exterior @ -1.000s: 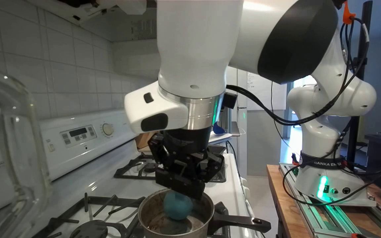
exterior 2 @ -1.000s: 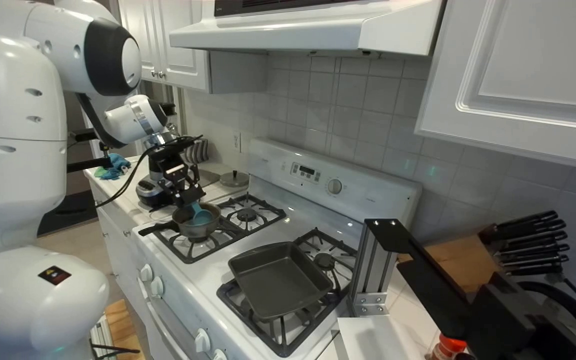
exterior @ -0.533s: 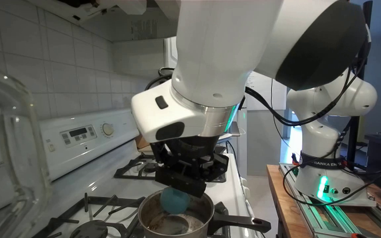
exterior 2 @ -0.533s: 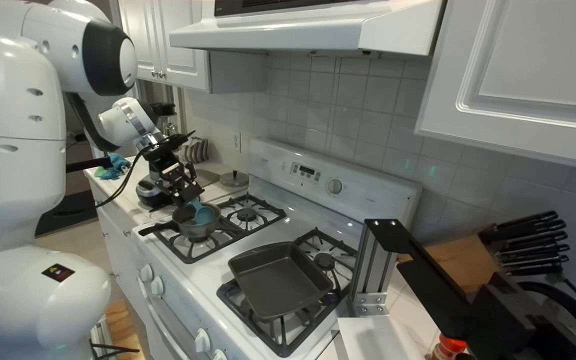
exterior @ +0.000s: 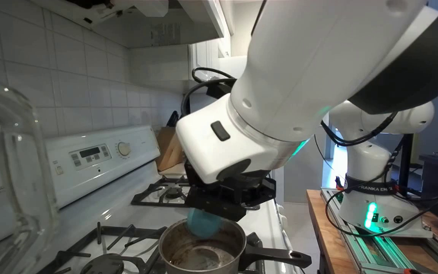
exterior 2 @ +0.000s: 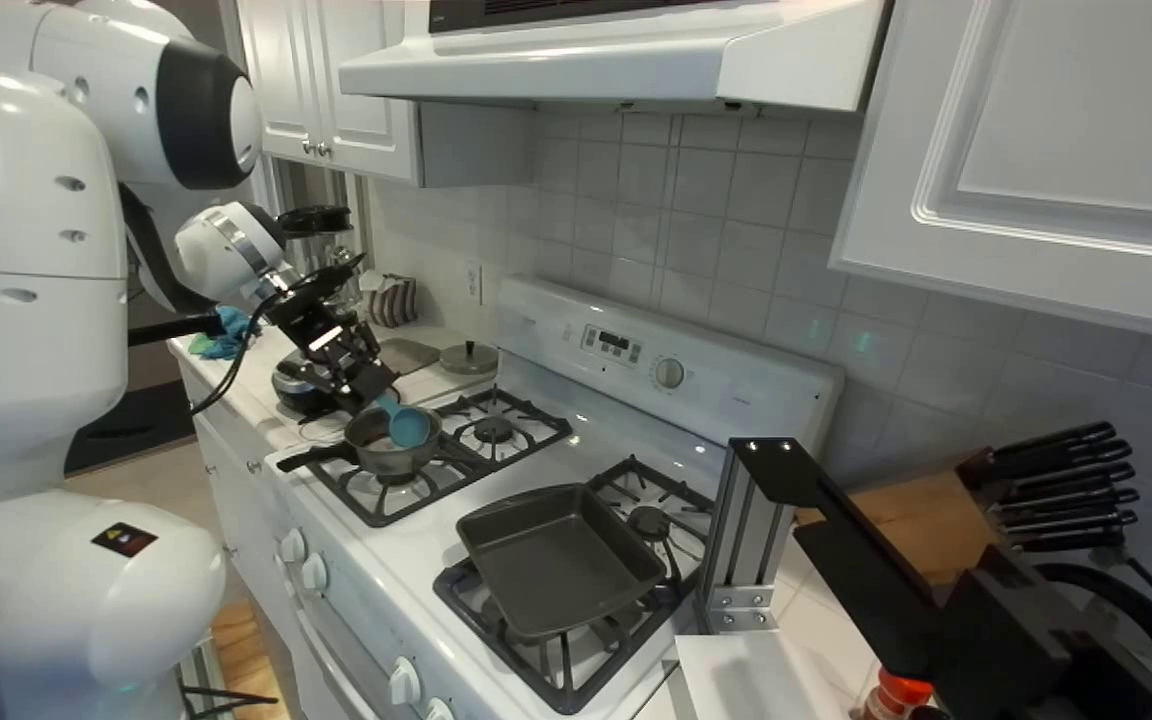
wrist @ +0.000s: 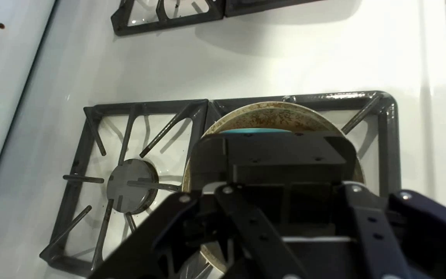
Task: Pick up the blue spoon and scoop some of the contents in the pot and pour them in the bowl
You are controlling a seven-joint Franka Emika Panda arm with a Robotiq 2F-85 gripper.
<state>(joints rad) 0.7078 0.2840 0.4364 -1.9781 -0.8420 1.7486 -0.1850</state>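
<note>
My gripper [exterior: 217,203] is shut on the handle end of the blue spoon [exterior: 203,223], just above the pot. The teal scoop hangs tilted in the pot's mouth; I cannot tell whether it holds anything. In an exterior view the gripper [exterior 2: 373,385], the spoon [exterior 2: 409,428] and the pot [exterior 2: 391,460] show the same. The pot [exterior: 203,267] is brushed steel with a brownish inside and a dark handle. In the wrist view the fingers [wrist: 273,155] cover most of the pot [wrist: 273,110]; only a teal edge of the spoon [wrist: 256,130] shows. No bowl is in view.
A square black pan [exterior 2: 561,560] sits on the burner grates beside the pot's side of the stove. A glass handle [exterior: 13,171] fills the near left. A knife block [exterior 2: 911,515], a metal bracket [exterior 2: 746,540] and a range hood [exterior 2: 556,75] stand around.
My wrist has tilted over and shifted, with the arm leaning further right in an exterior view. The spoon has risen a little in the pot's mouth, and its scoop has tipped. The pot has not moved.
</note>
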